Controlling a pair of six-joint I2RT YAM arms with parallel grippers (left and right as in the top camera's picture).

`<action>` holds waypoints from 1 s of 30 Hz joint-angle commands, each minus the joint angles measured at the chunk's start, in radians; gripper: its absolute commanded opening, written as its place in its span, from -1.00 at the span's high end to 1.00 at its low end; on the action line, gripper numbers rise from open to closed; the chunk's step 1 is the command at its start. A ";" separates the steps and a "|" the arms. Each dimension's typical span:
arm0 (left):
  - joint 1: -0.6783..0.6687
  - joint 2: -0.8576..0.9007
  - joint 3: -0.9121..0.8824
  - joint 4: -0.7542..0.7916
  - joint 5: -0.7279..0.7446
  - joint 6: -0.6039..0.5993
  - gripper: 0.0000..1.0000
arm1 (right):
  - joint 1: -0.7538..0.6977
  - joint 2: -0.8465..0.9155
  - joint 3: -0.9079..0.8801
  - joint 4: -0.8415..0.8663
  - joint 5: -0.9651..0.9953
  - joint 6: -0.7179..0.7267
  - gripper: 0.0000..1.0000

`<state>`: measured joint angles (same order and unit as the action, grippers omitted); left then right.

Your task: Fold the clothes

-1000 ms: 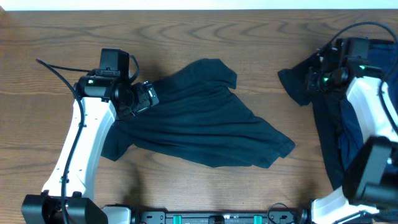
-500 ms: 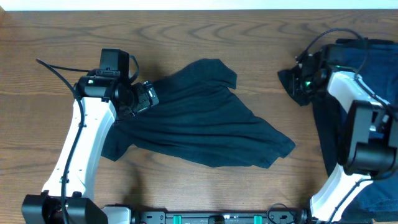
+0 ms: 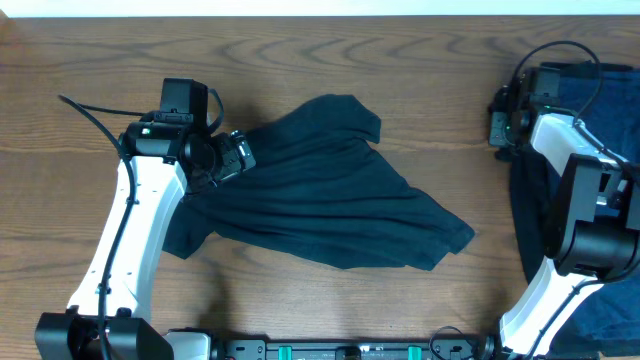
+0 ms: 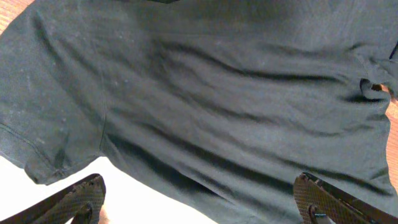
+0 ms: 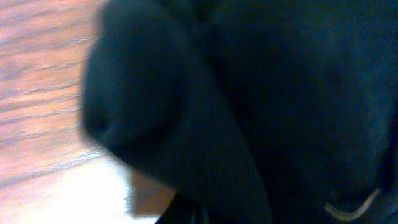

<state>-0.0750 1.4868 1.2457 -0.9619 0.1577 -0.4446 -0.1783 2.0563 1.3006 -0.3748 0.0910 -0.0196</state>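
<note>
"Judging from the table (image 3: 420, 60) downward, how much folding is reckoned done?"

"None, it seems. The black T-shirt (image 3: 330, 200) is laid out in the middle of the table, rumpled and skewed, with no fold made in it. A pile of dark clothes (image 3: 528, 215) is heaped at the right edge, unsorted. The whole task is judged to be left."

"And the grippers?"

"The left gripper (image 3: 238, 152) is held over the shirt's left side with its jaws spread wide. Nothing is gripped, and its fingers (image 4: 78, 196) are seen well apart above the cloth. The right gripper (image 3: 500, 125) is clenched at the pile's upper left corner."

"Is cloth pinched there?"

"No. The right wrist view is filled by blurred dark fabric (image 5: 249, 93), and the closed fingertips are just shown at the bottom edge. Part of the pile is covered by the right arm (image 3: 585, 200) and cut off by the frame, so the garments cannot be counted."
</note>
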 commanded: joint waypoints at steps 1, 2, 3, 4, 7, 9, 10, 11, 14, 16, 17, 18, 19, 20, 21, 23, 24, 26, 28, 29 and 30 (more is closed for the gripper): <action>-0.001 0.011 0.001 -0.002 -0.001 0.006 -0.96 | -0.014 0.034 0.009 -0.003 0.043 0.023 0.91; -0.001 0.011 0.001 -0.002 -0.001 0.006 -0.96 | -0.011 0.033 0.022 -0.008 0.001 0.022 0.92; -0.001 0.011 0.001 -0.002 -0.001 0.006 -0.96 | -0.008 0.029 0.035 -0.014 -0.042 0.021 0.90; -0.001 0.011 0.001 -0.002 -0.001 0.006 -0.96 | -0.002 0.023 0.055 -0.029 -0.096 0.016 0.88; -0.001 0.011 0.001 -0.002 -0.001 0.006 -0.96 | 0.029 -0.002 0.137 -0.097 -0.200 0.015 0.83; -0.001 0.011 0.001 -0.002 -0.001 0.006 -0.96 | 0.061 -0.020 0.209 -0.163 -0.219 0.015 0.84; -0.001 0.011 0.001 -0.002 -0.001 0.006 -0.96 | 0.087 -0.029 0.257 -0.205 -0.220 0.015 0.85; -0.001 0.011 0.001 -0.002 -0.001 0.006 -0.96 | 0.109 -0.037 0.292 -0.237 -0.224 0.014 0.85; -0.001 0.011 0.001 -0.002 -0.001 0.006 -0.96 | 0.190 -0.042 0.389 -0.311 -0.247 -0.010 0.88; -0.001 0.011 0.001 -0.002 -0.001 0.006 -0.96 | 0.251 -0.042 0.420 -0.326 -0.254 -0.015 0.68; -0.001 0.011 0.001 -0.002 -0.001 0.006 -0.96 | 0.279 -0.042 0.420 -0.320 -0.253 -0.015 0.61; -0.001 0.011 0.001 -0.002 -0.001 0.006 -0.96 | 0.311 -0.042 0.420 -0.313 -0.253 -0.016 0.61; -0.001 0.011 0.001 -0.002 -0.001 0.006 -0.96 | 0.343 -0.035 0.417 -0.301 -0.253 -0.016 0.65; -0.001 0.011 0.001 -0.002 -0.001 0.006 -0.96 | 0.370 -0.027 0.417 -0.293 -0.253 -0.016 0.71; -0.001 0.011 0.001 -0.002 -0.001 0.006 -0.96 | 0.400 -0.016 0.417 -0.282 -0.251 -0.016 0.76; -0.001 0.011 0.001 -0.002 -0.001 0.006 -0.96 | 0.450 0.011 0.417 -0.259 -0.231 -0.020 0.81; -0.001 0.011 0.001 -0.002 -0.001 0.006 -0.96 | 0.471 0.027 0.417 -0.245 -0.214 -0.020 0.81; -0.001 0.011 0.001 -0.002 -0.001 0.006 -0.96 | 0.510 0.065 0.417 -0.214 -0.176 -0.020 0.84; -0.001 0.011 0.001 -0.002 -0.001 0.006 -0.96 | 0.539 0.108 0.417 -0.183 -0.158 -0.020 0.87; -0.001 0.011 0.001 -0.002 -0.001 0.006 -0.96 | 0.551 0.129 0.417 -0.172 -0.147 -0.019 0.87; -0.001 0.011 0.001 -0.002 -0.001 0.006 -0.96 | 0.560 0.150 0.417 -0.166 -0.142 -0.019 0.88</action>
<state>-0.0750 1.4868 1.2457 -0.9619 0.1577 -0.4446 0.3630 2.1407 1.7123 -0.5472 -0.1020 -0.0341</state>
